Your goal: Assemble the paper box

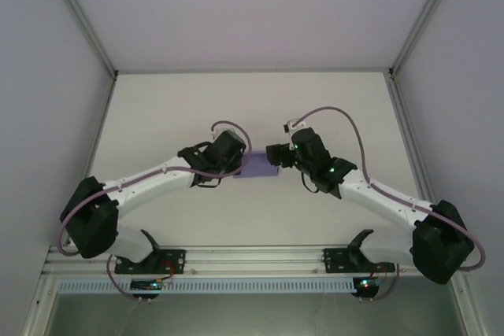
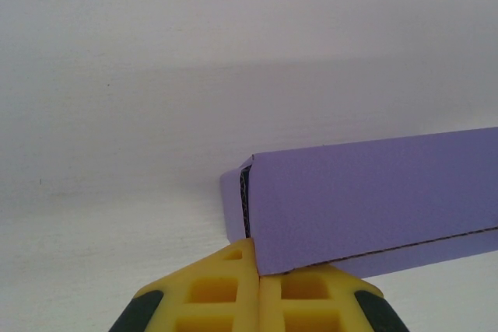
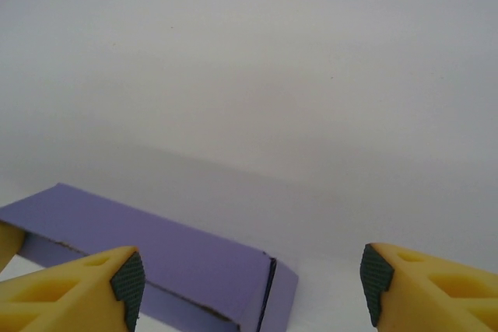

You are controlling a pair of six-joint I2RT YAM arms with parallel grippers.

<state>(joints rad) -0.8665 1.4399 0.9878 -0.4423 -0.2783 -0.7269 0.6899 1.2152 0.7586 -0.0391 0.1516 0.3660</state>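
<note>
We found the paper box lying flat near the middle of the bench, between the two arms, folded up as a box, not lying open as a sheet. The left pincer was closed, its two yellow fingers meeting with no gap and their tips touching the lower near corner of the box at its left end. We could not tell whether any card was nipped between them. At that end a dark slit showed along the corner fold, so in our judgement the end flap was not fully seated. The right pincer stood wide open and held nothing, poised over the box's other end, with one finger above the top panel and the other over bare bench. We noted these hazards. A push from the closed left tips could slide the light box across the smooth bench instead of seating the flap, since nothing braced the far end. Pressure at the corner could crease the thin card. If the right fingers closed from that stance, they might catch the panel edge and skew the box or spring the tucked seam. The two wrists were near each other, and any overshoot risked contact.
</note>
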